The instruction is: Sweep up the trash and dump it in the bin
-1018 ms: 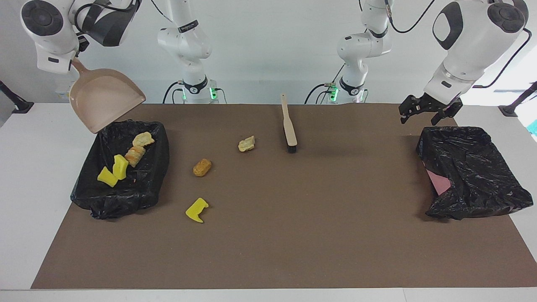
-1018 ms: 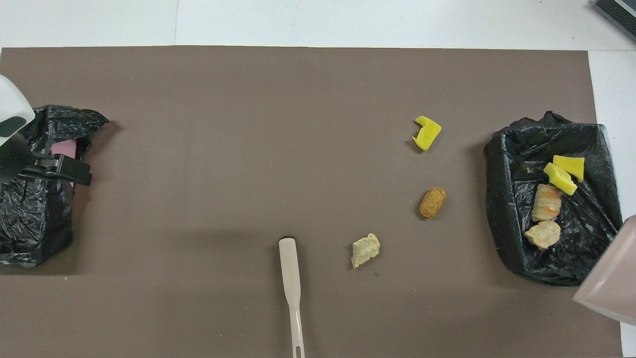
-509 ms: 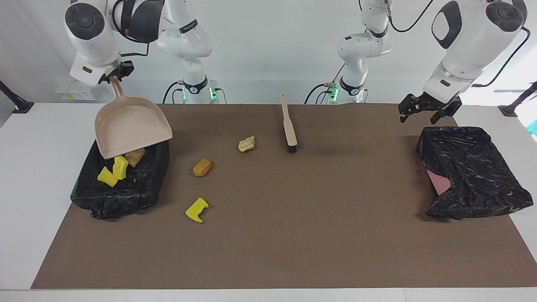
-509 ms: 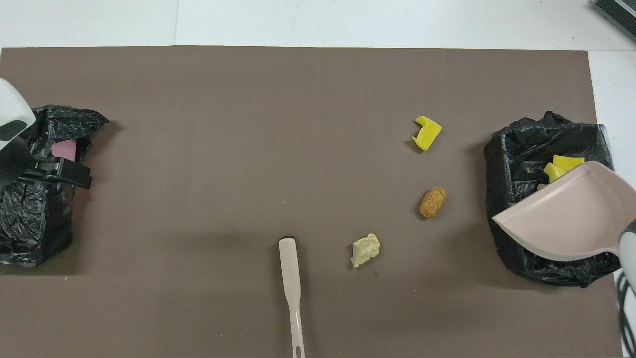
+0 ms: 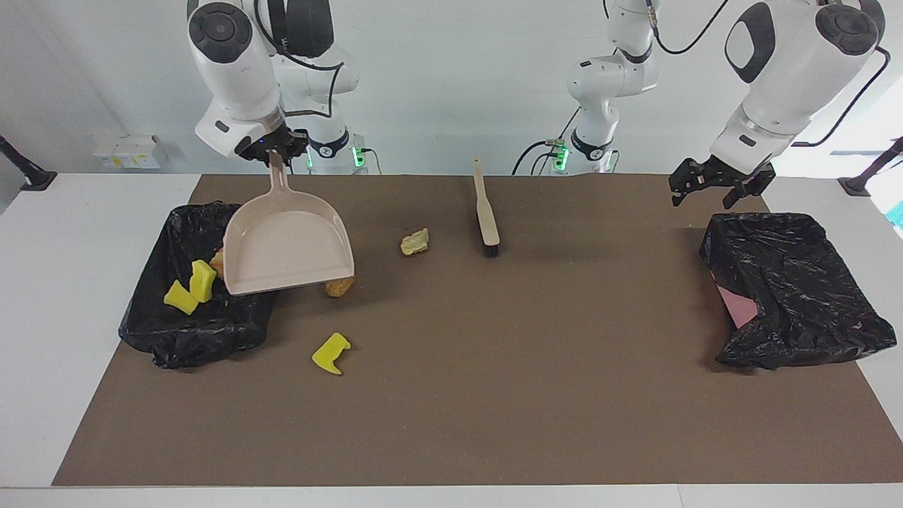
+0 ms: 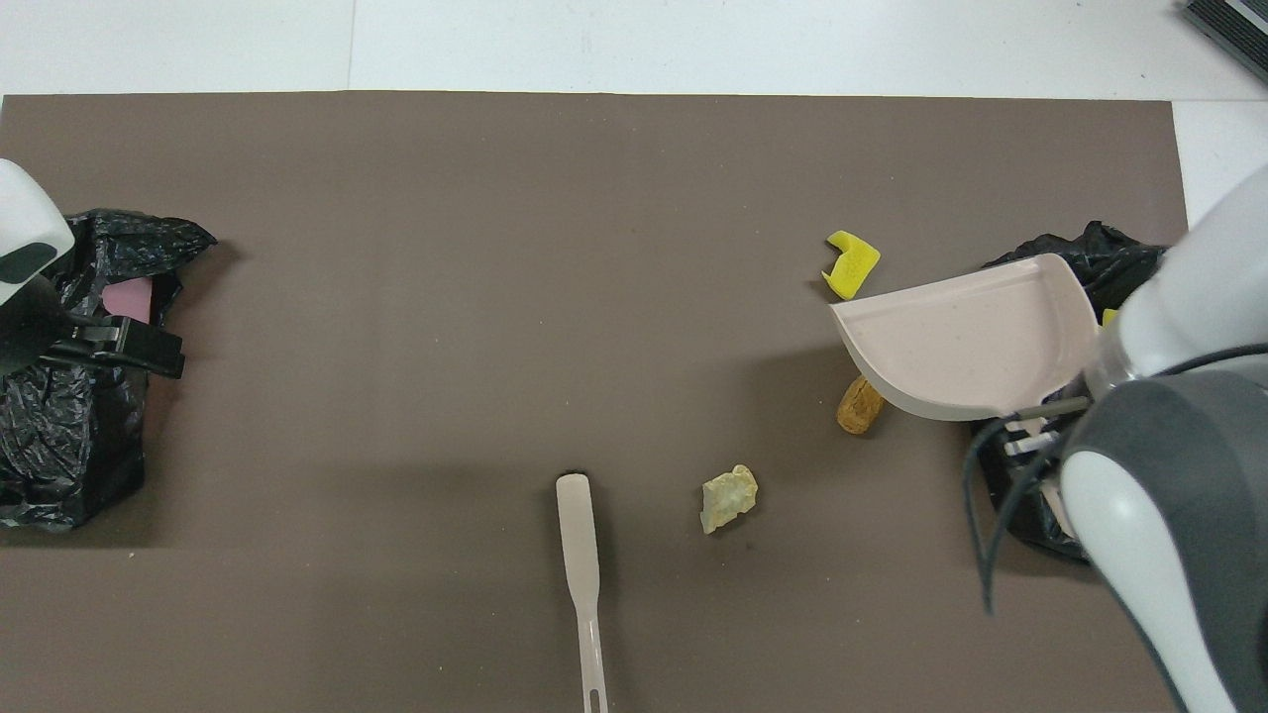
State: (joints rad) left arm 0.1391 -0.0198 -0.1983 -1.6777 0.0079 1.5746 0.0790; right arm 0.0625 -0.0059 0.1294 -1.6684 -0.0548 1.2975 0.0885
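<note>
My right gripper (image 5: 274, 152) is shut on the handle of the empty beige dustpan (image 5: 286, 247), which hangs tilted over the inner edge of the black-lined bin (image 5: 183, 331) at the right arm's end. Two yellow chunks of trash (image 5: 190, 287) lie in that bin. On the mat beside the bin lie a yellow chunk (image 5: 331, 353), a tan-orange lump (image 5: 341, 286) half hidden under the pan's lip, and a pale lump (image 5: 415, 242). The brush (image 5: 485, 212) lies on the mat near the robots. My left gripper (image 5: 714, 189) hangs open, holding nothing.
A second black-lined bin (image 5: 797, 282) with a pink patch showing stands at the left arm's end, under and just past the left gripper. The brown mat (image 5: 494, 395) covers most of the white table.
The right arm has swung the dustpan from over the bin's outer side toward the table's middle. It now covers part of the bin and the tan-orange lump. The left arm has stayed still.
</note>
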